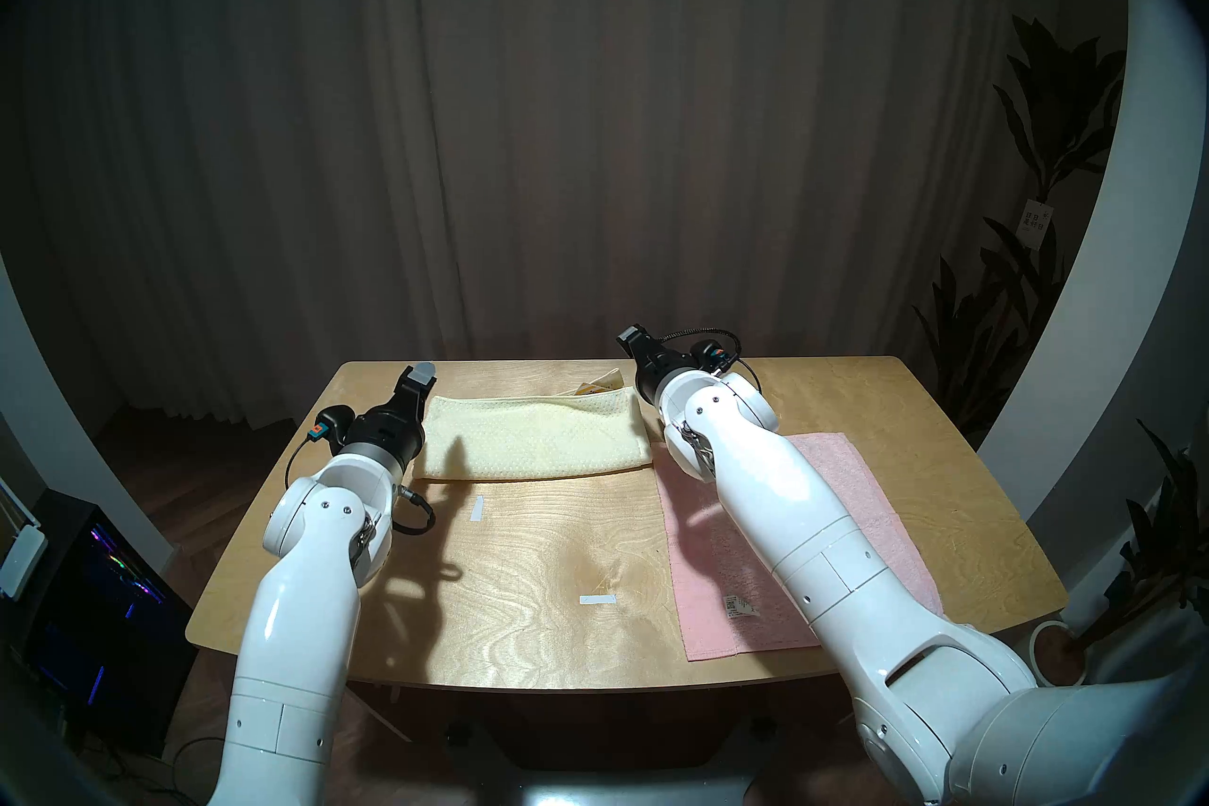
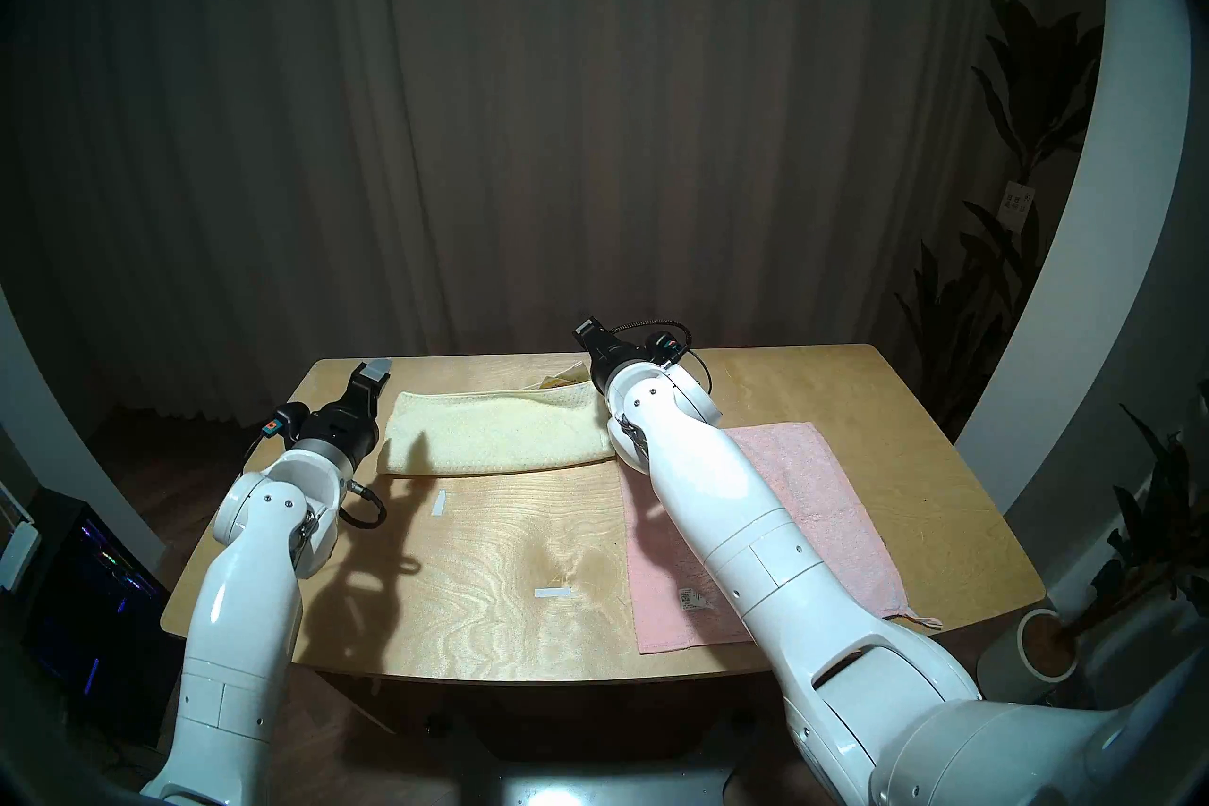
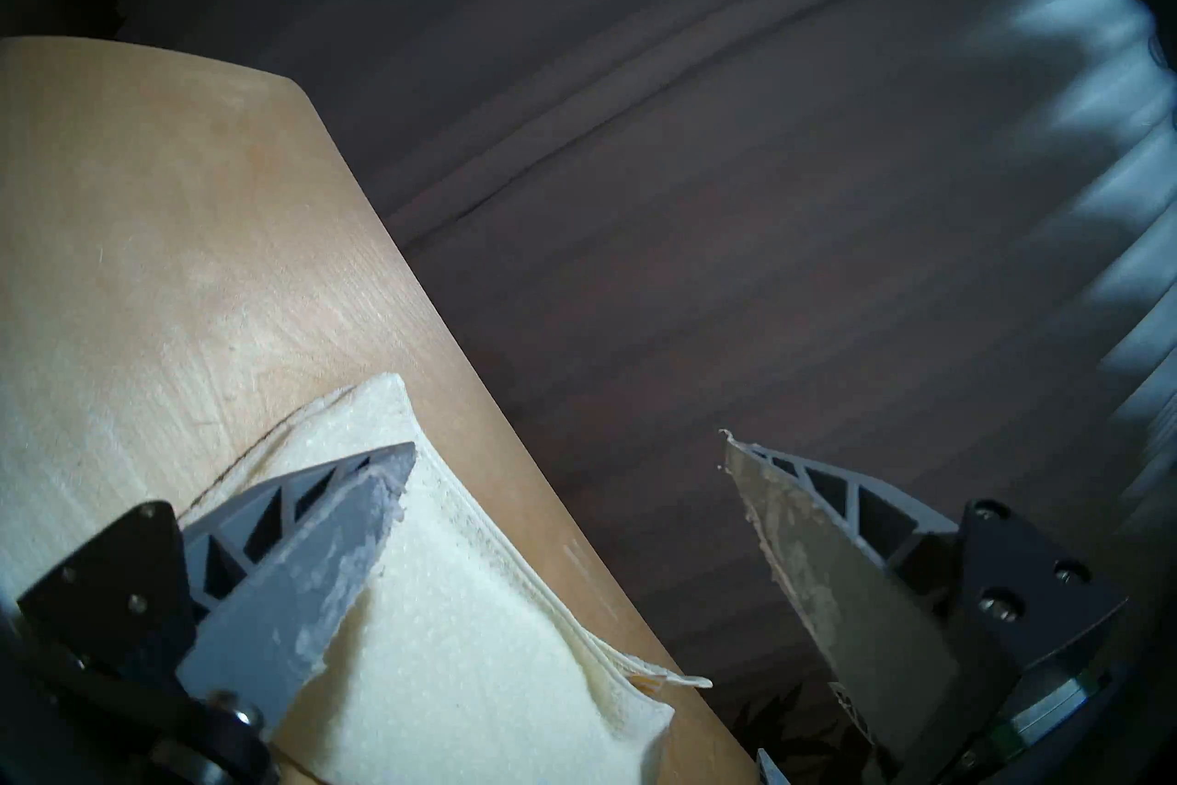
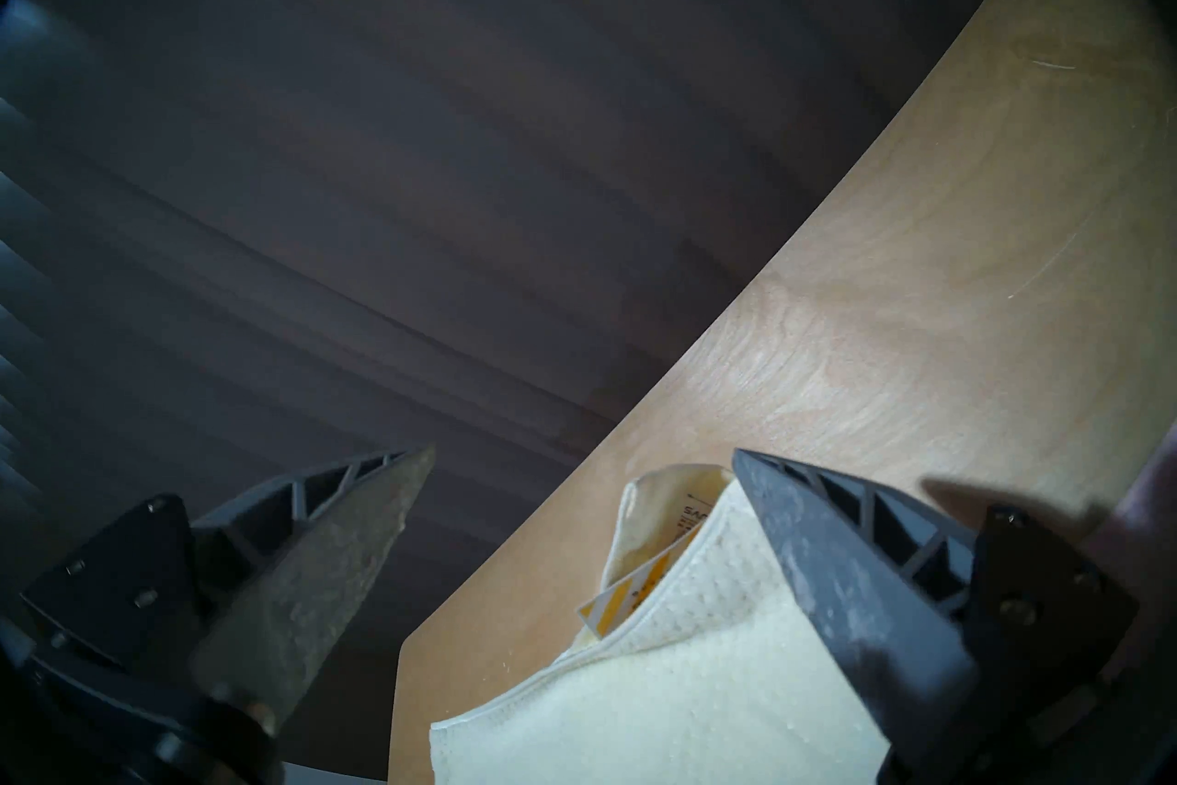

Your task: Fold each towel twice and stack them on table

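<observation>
Head view shows the yellow towel (image 1: 533, 437) folded once at 12 o'clock on the table (image 1: 523, 576), both the left claw (image 1: 419, 386) and right claw (image 1: 638, 347) wide and empty, so a careless grab may undo its loose fold.

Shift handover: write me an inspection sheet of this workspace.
Surface: plywood table, two white tape strips.
Job's things: cream towel folded into a long band at the far side; pink towel spread flat on the right, white label showing. Not stacked.
Clutter: nothing seen.
Grippers: left gripper open, empty, at the cream towel's left end; right gripper open, empty, at its right end.
Cables: black cable looped at the left wrist, another at the right wrist.
Surroundings: dark curtain, potted plants on the right, computer case on the left.
</observation>
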